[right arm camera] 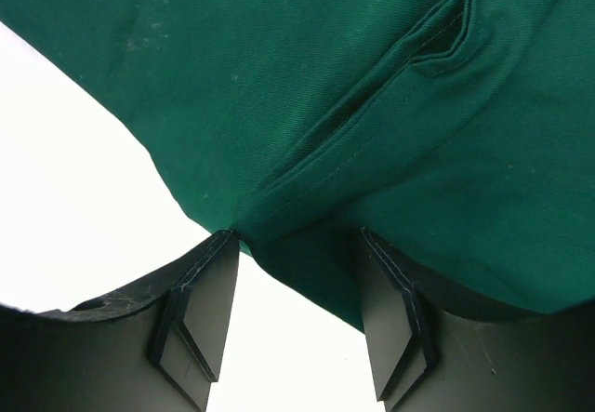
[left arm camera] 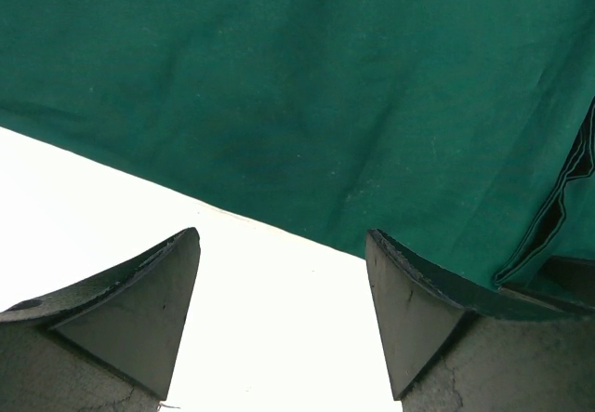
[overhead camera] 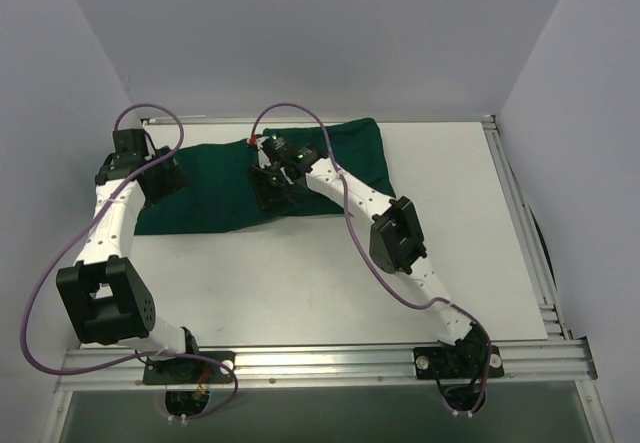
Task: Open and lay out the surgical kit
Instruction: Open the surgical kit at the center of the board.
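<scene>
Your dark green cloth wrap (overhead camera: 220,178) lies along the far side of the white tabletop (overhead camera: 320,283). Its long axis runs left to right, and it is folded shut, so no tray or instrument shows. Your right gripper (overhead camera: 268,191) is at the middle of the wrap's near edge and looks the better placed to act. In its wrist view the jaws stand partly apart, and a hemmed fold (right arm camera: 372,133) of cloth comes to a point at one fingertip (right arm camera: 204,310), reaching over the gap but not pinched. Your left gripper (overhead camera: 157,178) sits at the wrap's left end with its jaws wide, the cloth's edge just ahead and meeting one finger (left arm camera: 418,319). I judge the next pull should go toward the bases, across the long axis, where the tabletop gives room. The pale walls (overhead camera: 90,63) close in behind and at both sides.
</scene>
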Available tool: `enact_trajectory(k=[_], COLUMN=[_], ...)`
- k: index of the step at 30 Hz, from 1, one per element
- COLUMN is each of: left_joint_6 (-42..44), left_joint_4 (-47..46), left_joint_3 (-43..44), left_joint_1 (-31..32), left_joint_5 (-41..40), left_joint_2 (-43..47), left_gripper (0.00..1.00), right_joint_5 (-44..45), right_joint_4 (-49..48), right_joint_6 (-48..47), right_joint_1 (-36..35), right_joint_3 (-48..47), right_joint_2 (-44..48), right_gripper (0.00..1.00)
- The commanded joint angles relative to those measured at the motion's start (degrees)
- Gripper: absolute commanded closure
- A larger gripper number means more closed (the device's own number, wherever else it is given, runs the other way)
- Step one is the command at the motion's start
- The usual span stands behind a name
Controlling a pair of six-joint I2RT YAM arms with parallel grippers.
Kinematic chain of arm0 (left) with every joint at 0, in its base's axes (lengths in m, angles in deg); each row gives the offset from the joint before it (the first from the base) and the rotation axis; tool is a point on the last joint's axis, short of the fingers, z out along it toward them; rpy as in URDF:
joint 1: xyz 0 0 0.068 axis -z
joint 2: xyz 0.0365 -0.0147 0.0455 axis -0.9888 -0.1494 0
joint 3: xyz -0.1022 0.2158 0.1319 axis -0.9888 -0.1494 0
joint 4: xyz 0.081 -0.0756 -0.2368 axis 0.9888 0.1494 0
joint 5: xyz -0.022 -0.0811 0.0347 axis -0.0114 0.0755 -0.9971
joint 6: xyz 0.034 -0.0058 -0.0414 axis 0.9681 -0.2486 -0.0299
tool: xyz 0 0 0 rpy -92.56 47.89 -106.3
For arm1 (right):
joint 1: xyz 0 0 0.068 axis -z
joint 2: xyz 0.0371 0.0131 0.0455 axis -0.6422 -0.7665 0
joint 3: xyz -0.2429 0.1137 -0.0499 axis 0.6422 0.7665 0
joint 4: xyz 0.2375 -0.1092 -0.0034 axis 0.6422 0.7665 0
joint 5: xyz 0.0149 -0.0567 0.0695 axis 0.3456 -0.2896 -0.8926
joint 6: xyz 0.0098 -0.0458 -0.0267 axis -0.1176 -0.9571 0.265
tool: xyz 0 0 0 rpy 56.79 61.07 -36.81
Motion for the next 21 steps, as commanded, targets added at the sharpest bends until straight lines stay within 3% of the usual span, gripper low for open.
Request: enact_trajectory(k=[1, 7, 16, 21], left_joint_6=[-0.45, -0.36, -1.07, -1.24], left_joint_4=[-2.0, -2.53, -3.06, -3.15], left_joint_3=[0.01, -0.43, -0.69, 0.01], left_joint_1=[0.14, 0.14, 0.58, 0.75], left_joint_5=[0.73, 2.49, 3.54, 3.72], left_joint_2=[1.97, 1.71, 0.92, 0.21], left_gripper=[0.19, 0.19, 0.19, 0.19], right_joint_5=[0.88, 1.41, -0.35, 0.09], right_joint_4=[1.53, 1.27, 0.39, -1.28], right_joint_6=[-0.21, 0.4, 1.63, 3.39], right_joint_1=[-1.3, -1.22, -0.34, 1.33], right_joint_3=[-1.76, -2.64, -4.75, -4.93], right_joint_2=[-0.96, -1.49, -2.72, -0.88], right_gripper=[0.48, 0.61, 1.0, 1.0])
